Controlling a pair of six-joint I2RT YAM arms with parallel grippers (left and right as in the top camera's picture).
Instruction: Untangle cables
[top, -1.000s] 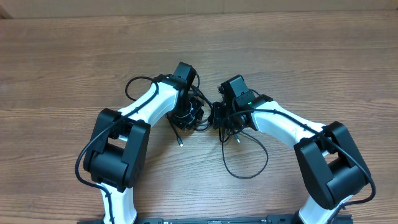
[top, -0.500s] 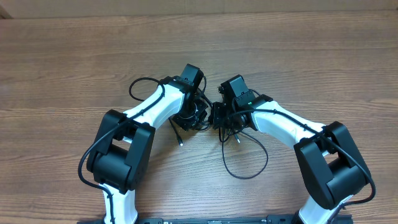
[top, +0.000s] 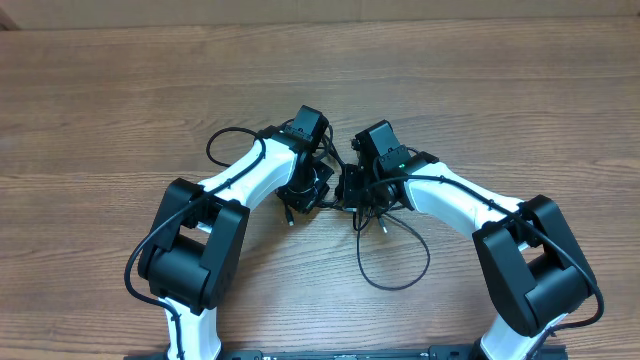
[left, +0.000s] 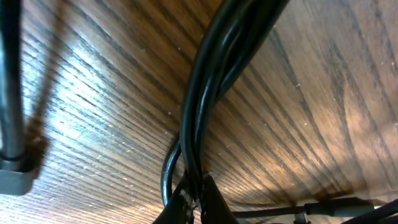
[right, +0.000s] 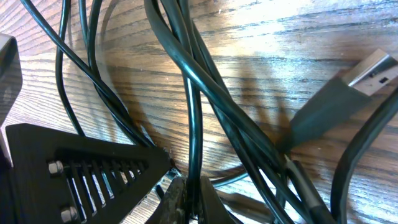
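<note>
Though tangled, gripped twice.
Clenched on the cables (left: 208, 74) by left gripper (left: 199, 202) and right gripper (right: 191, 200); slack at five o'clock.

Looking like a robotics lab setup: two white-and-black jointed robot arms (top: 250, 172) (top: 455, 197) are standing over a brown wood-grain worktop (top: 100, 100).

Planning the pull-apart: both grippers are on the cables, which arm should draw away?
Probably left: the left gripper pinches a slim bundle, with a plug end nearby; the right gripper anchors the denser cables.
</note>
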